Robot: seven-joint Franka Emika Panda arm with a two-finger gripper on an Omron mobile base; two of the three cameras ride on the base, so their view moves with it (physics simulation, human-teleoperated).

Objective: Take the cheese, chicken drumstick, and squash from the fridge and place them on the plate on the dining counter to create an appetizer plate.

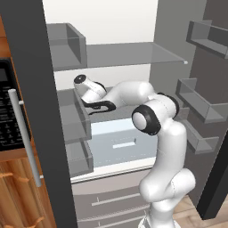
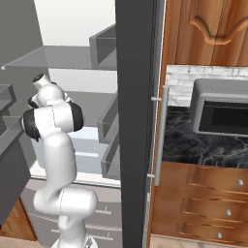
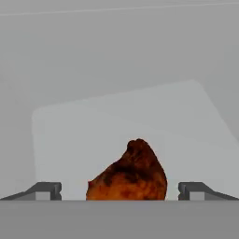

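**Arm reaches deep into open fridge, claw spread wide around drumstick**

The tall grey fridge (image 1: 133, 53) stands open, its white interior, grey shelves and pale drawer (image 1: 120, 142) exposed between dark door edges, with door bins (image 1: 196, 102) hanging on the right of the left base view. To the fridge's side in the right base view sit brown wooden cabinets (image 2: 203, 189) and a black marble-veined tabletop (image 2: 184, 140) carrying a grey microwave (image 2: 220, 109). The white arm (image 1: 164, 147) rises from the floor in front of the fridge and bends forward over the drawer, its wrist pushed in toward the middle shelf at the left; the hand itself is turned away from the right base camera, so the fingers cannot be made out there.

In the hand view the claw (image 3: 119, 191) is spread to its full width, the two dark finger tips (image 3: 44, 191) standing far apart at either side. Between them lies the chicken drumstick (image 3: 128, 175), a mottled brown-orange lump on a pale grey shelf surface. Neither tip touches it; clear gaps show on both sides, so nothing is held. The drumstick's lower part is cut off at the bottom of that view, and its narrow end cannot be told from here.
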